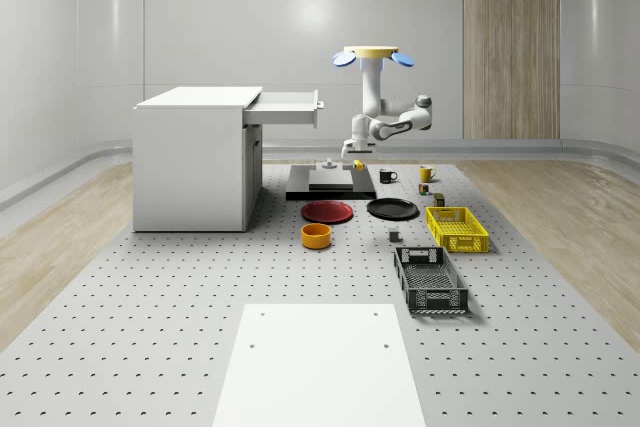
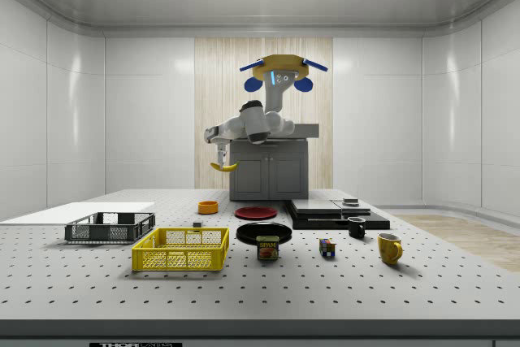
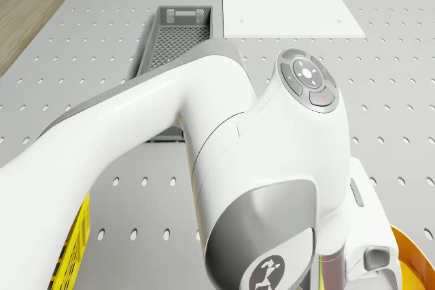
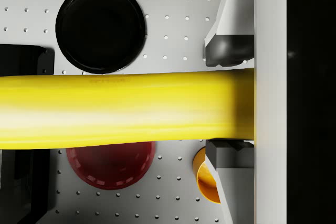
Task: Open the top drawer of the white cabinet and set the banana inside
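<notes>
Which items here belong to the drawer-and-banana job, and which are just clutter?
Job:
white cabinet
top drawer, already pulled open
banana, held in the pincer of the drone hovering beside the cabinet

Clutter:
red plate
black plate
orange bowl
yellow crate
dark crate
mugs

I'm seeing the banana (image 4: 121,109) covering part of the red plate (image 4: 111,165) and running off the frame's edge.

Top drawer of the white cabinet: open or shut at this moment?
Open. In the whole-scene view the top drawer juts out from the white cabinet toward the hovering drone, whose gripper holds the banana.
</notes>
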`<state>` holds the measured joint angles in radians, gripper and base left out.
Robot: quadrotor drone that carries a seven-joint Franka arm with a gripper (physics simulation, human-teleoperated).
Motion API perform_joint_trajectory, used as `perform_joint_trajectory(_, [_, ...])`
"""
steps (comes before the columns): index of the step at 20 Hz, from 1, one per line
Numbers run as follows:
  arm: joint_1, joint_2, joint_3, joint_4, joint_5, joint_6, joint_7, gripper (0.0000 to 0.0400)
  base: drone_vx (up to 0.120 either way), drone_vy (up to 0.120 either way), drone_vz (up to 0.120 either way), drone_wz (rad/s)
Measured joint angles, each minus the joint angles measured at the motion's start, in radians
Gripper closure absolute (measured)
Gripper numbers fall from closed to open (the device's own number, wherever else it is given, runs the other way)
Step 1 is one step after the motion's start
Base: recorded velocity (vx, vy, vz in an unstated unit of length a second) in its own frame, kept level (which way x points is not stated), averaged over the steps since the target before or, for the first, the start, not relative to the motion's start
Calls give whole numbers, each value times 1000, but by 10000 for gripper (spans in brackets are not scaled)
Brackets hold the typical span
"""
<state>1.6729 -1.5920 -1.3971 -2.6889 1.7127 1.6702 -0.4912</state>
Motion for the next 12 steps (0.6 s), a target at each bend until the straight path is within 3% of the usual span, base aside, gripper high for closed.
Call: perform_joint_trajectory(12, [1, -6, 0, 0, -3, 5, -1, 211, -120, 0, 120, 0])
